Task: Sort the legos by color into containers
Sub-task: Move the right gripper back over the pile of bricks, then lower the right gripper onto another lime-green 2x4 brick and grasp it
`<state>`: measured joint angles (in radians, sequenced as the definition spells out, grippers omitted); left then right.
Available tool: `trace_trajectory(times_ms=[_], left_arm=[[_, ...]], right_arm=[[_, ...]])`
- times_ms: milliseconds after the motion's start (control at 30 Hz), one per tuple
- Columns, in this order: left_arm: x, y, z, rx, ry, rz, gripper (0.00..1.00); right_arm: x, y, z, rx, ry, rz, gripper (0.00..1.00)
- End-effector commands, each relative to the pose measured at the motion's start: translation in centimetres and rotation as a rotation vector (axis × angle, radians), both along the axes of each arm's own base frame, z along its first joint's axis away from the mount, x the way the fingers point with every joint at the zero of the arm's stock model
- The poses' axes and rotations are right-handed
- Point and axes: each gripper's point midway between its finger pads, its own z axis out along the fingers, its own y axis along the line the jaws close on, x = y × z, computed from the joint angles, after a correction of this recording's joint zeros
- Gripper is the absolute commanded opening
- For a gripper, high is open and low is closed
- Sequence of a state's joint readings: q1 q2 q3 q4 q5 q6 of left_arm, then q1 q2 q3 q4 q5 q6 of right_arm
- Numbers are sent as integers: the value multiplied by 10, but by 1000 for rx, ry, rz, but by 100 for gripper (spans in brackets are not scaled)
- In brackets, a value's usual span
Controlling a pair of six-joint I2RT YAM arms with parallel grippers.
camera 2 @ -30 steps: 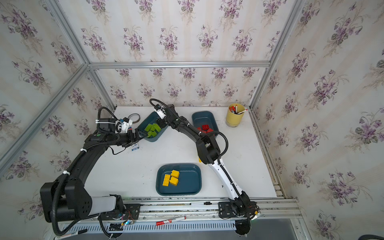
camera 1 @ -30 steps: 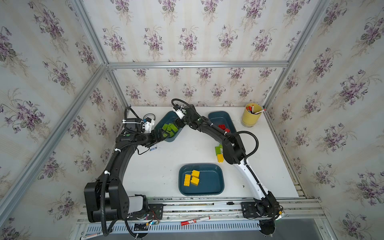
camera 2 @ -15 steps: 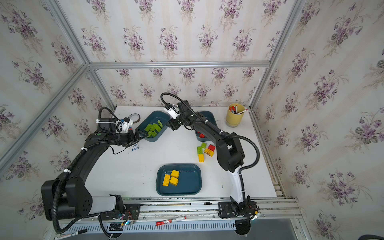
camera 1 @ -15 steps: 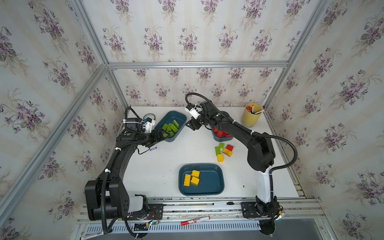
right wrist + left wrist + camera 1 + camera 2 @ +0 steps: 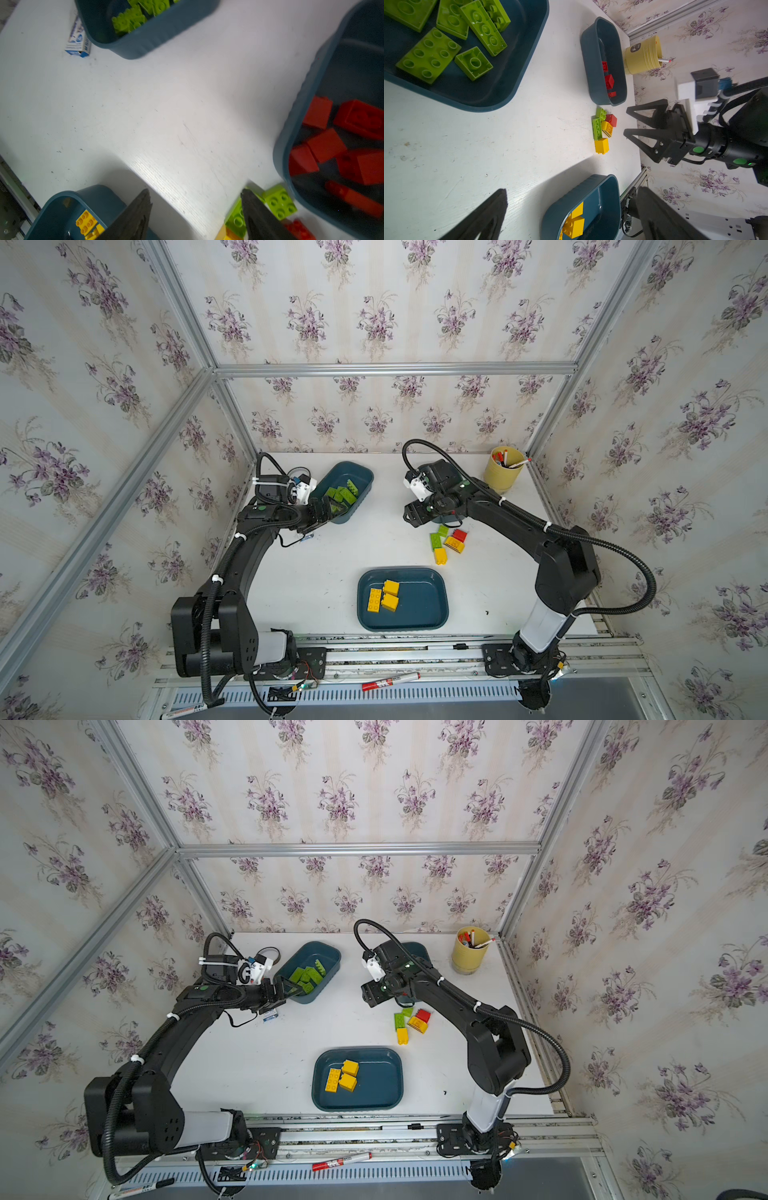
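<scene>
Top views: unsorted legos (image 5: 435,540) at 3 o'clock on counter (image 5: 332,564); green-lego tray (image 5: 358,477) 11 o'clock, red-lego tray (image 5: 417,949) 1, yellow-lego tray (image 5: 424,605) 6; L fingers (image 5: 483,216) apart, R fingers (image 5: 135,220) apart, both empty

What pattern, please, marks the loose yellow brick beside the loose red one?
Black diagonal stripes on the yellow brick, clearest in the left wrist view.

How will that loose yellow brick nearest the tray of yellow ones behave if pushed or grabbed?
The yellow brick looks like rigid moulded plastic, so it should keep its shape when gripped. Its blocky, flat sides suggest sliding rather than rolling.
</scene>
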<state>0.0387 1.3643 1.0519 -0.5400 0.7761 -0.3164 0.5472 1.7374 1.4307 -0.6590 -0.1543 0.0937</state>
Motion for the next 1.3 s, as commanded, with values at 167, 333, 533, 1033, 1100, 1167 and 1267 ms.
trace_trajectory(times_ms=[167, 333, 533, 1033, 1100, 1167, 1267], left_arm=[[6, -11, 3, -21, -15, -28, 99], [7, -14, 3, -20, -17, -35, 99], [5, -14, -2, -19, -9, -34, 99], [6, -14, -3, -18, -12, -36, 99], [6, -14, -4, -16, -11, -37, 99], [6, -14, -4, -18, -9, -37, 99], [5, -14, -4, -17, -11, -40, 99]], right_arm=[[-27, -58, -40, -165, 150, -352, 73], [-29, -66, -61, -212, 178, -405, 72], [-18, -78, -81, -219, 200, -455, 64], [-14, -69, -115, -219, 253, -448, 50], [-12, -70, -116, -225, 250, -451, 48], [-13, -71, -119, -238, 250, -454, 46], [-14, -72, -126, -248, 257, -453, 44]])
